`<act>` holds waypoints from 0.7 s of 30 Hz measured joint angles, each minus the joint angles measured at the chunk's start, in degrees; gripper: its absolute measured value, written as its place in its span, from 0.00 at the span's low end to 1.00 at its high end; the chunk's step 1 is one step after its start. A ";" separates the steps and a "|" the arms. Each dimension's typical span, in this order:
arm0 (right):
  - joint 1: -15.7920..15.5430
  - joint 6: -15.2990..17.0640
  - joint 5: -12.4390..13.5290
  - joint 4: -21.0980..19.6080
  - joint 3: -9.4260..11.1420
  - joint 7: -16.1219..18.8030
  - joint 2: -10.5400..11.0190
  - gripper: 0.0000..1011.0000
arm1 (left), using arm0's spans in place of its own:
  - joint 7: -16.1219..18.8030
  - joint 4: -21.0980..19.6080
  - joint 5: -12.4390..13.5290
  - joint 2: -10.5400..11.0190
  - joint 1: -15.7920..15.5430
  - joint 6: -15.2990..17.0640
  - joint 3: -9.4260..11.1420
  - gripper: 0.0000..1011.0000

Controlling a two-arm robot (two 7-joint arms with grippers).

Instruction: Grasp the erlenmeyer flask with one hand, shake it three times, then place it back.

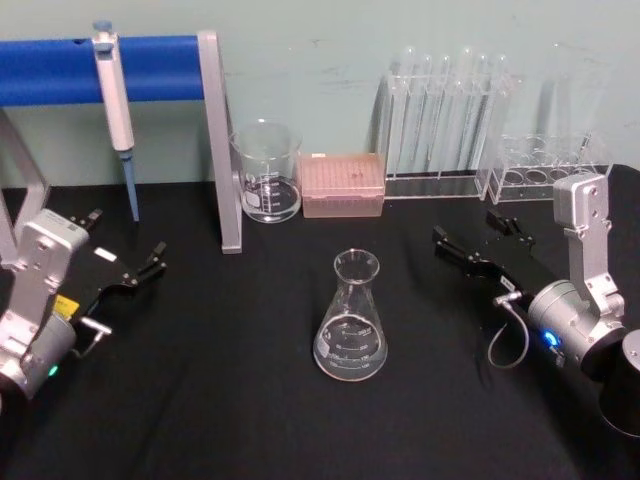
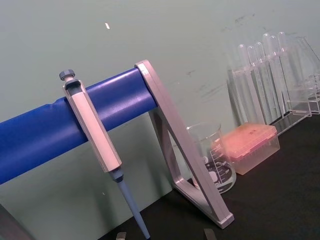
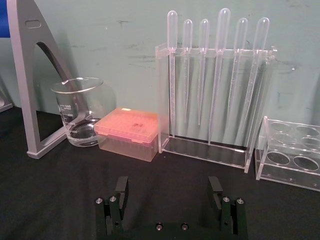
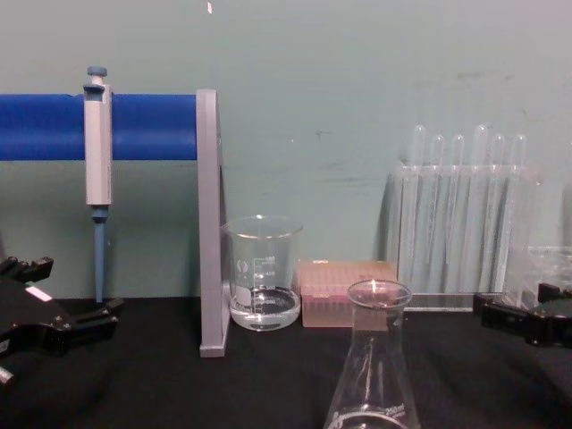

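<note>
We see the erlenmeyer flask (image 1: 350,320) standing upright and free near the middle of the black tabletop (image 1: 230,400), a little toward the front edge, with neither gripper touching it. In the chest view its flared rim and neck (image 4: 375,349) rise at the lower edge, in front of the pink pipette tip box (image 4: 344,304).

The left gripper (image 1: 125,255) rests low near the left edge of the tabletop, well apart from the flask, its two fingers spread with nothing between them. The right gripper (image 1: 478,242) lies near the right edge, also well apart from the flask; in the right wrist view we see its two fingers (image 3: 121,192) standing wide apart and empty.

Along the back edge stands a glass beaker (image 1: 266,172) with a little clear liquid, just beside the grey stand leg (image 1: 222,150) that carries the blue bar (image 1: 100,70). A pipette (image 1: 115,110) hangs from that bar. Right of the tip box is a clear rack of transfer pipettes (image 3: 215,90), and beyond it an acrylic tube rack (image 3: 292,152) toward the back right corner.
</note>
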 joint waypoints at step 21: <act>0.00 0.00 0.00 0.00 0.00 0.00 0.00 0.99 | 0.00 0.00 0.00 0.00 0.00 0.00 0.00 0.99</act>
